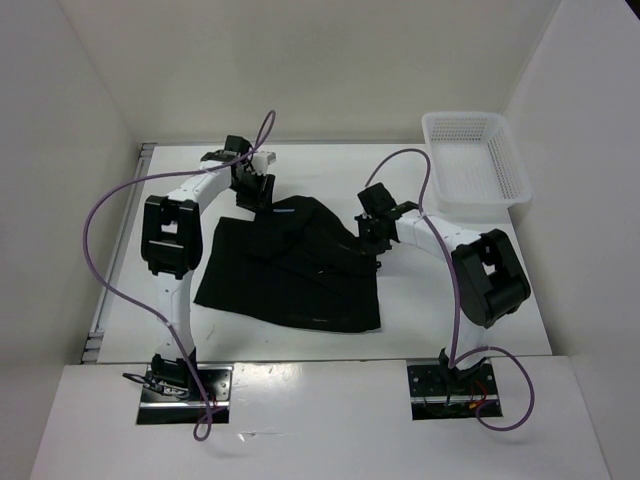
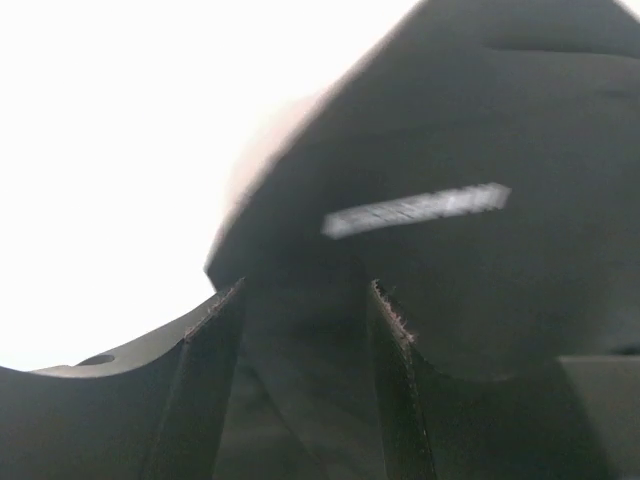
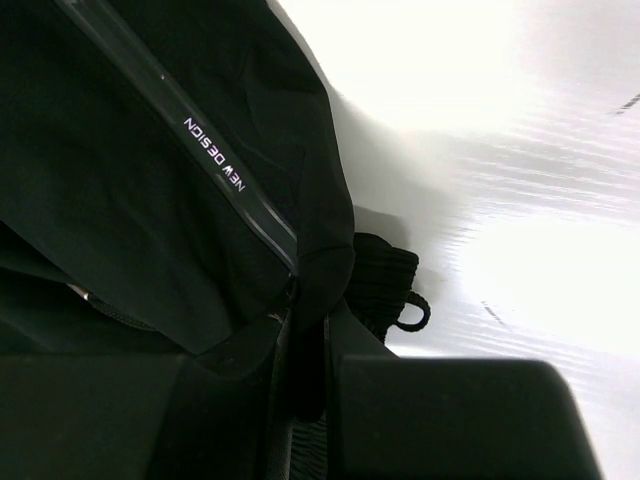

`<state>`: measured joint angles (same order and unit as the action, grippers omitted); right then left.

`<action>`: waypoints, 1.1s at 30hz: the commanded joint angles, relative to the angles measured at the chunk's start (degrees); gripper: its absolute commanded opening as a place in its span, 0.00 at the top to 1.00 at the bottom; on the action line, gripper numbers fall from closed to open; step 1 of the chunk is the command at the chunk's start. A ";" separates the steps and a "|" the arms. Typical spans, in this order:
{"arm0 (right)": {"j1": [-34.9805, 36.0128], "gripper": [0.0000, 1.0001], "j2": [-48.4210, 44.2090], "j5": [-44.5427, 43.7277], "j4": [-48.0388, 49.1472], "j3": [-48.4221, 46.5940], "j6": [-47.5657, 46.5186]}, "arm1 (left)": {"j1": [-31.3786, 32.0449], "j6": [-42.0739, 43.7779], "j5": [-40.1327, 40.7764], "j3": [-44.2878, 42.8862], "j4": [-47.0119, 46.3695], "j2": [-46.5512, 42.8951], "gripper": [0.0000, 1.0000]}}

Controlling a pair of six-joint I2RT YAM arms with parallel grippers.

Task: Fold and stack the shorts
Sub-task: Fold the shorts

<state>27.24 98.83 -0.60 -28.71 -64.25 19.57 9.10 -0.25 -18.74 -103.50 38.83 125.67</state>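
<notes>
The black shorts (image 1: 290, 270) lie spread across the middle of the table, with their far part bunched and folded over. My left gripper (image 1: 252, 195) hovers at their far left corner. In the left wrist view its fingers (image 2: 395, 330) stand apart over dark cloth (image 2: 480, 120) with a blurred white label (image 2: 415, 210), and nothing is pinched between them. My right gripper (image 1: 372, 238) sits at the shorts' far right edge. In the right wrist view it (image 3: 310, 330) is shut on a fold of the fabric (image 3: 120, 200) beside a lettered stripe (image 3: 215, 155) and a drawstring loop (image 3: 412, 312).
A white mesh basket (image 1: 475, 160) stands at the far right corner of the table. White walls close in the table on the left, back and right. Purple cables arc above both arms.
</notes>
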 commanded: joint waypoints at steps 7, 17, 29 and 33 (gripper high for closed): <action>-1.32 1.00 -1.00 -0.19 1.99 -0.35 -0.76 | -1.46 0.25 2.31 -7.59 -5.60 3.97 0.38; -1.84 1.00 -0.38 -0.72 0.23 -2.98 -1.82 | -1.98 0.25 -11.66 -13.66 5.73 13.73 0.39; -6.41 1.00 -1.53 1.13 0.23 -7.73 -2.35 | -1.98 0.25 -20.37 -15.50 12.41 10.39 1.00; -8.52 1.00 -1.00 1.66 0.23 -9.14 -3.40 | -1.98 0.25 -12.13 -16.47 6.19 5.39 1.00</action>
<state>20.21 98.83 1.04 -29.12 -70.08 17.78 7.25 -0.27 -34.06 -117.38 49.17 137.62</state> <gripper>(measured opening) 0.132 0.004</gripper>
